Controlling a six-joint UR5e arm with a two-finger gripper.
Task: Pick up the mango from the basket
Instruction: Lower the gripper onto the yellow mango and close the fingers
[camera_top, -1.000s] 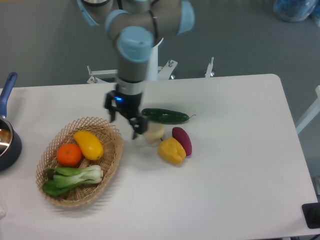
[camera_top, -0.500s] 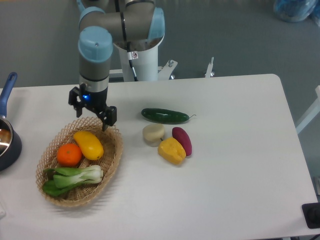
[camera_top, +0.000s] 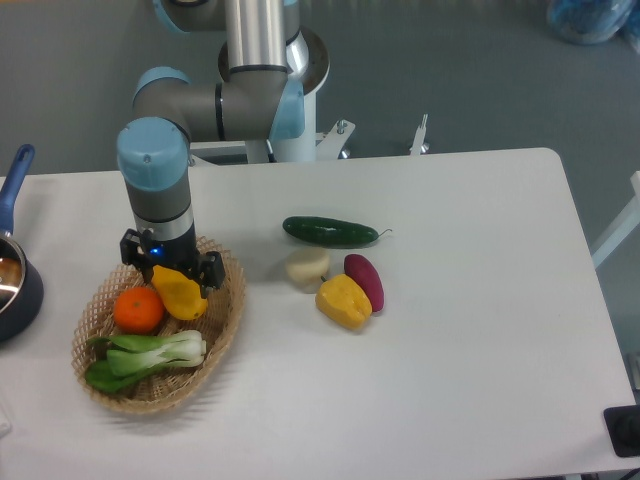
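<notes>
Tabletop (camera_top: 480, 330): white and wide; my arm reaches in from its far edge, and most of what matters sits toward the left edge.

Change: a second ago I hung over the pale round piece near the middle; half a second ago I was at the far rim of the basket; now I am down inside it, directly over the mango. I judge the approach done and the grasp itself to be the step in hand.

Basket (camera_top: 225, 330): tan wicker oval near the left edge, toward the front corner. It has not shifted.

Fingers (camera_top: 171, 279): lowered onto the far end of the mango, one dark pad showing on each side of it. They have not closed on it and only straddle it.

Mango (camera_top: 181, 295): yellow-orange, lying in the far half of the basket, its near end poking out below my wrist.

Bok choy (camera_top: 145, 358): green leaves across the front of the basket, apart from the mango.

Orange (camera_top: 138, 310): round, just beside the mango on the left-edge side; the closest thing to nudge as I lift.

Pot (camera_top: 15, 280): dark, blue handle, at the left edge, clear of my path.

Cucumber (camera_top: 330, 232), yellow lumpy piece (camera_top: 343, 301), purple piece (camera_top: 364, 281), pale round piece (camera_top: 307, 267): clustered mid-tabletop, well apart from the basket.
</notes>
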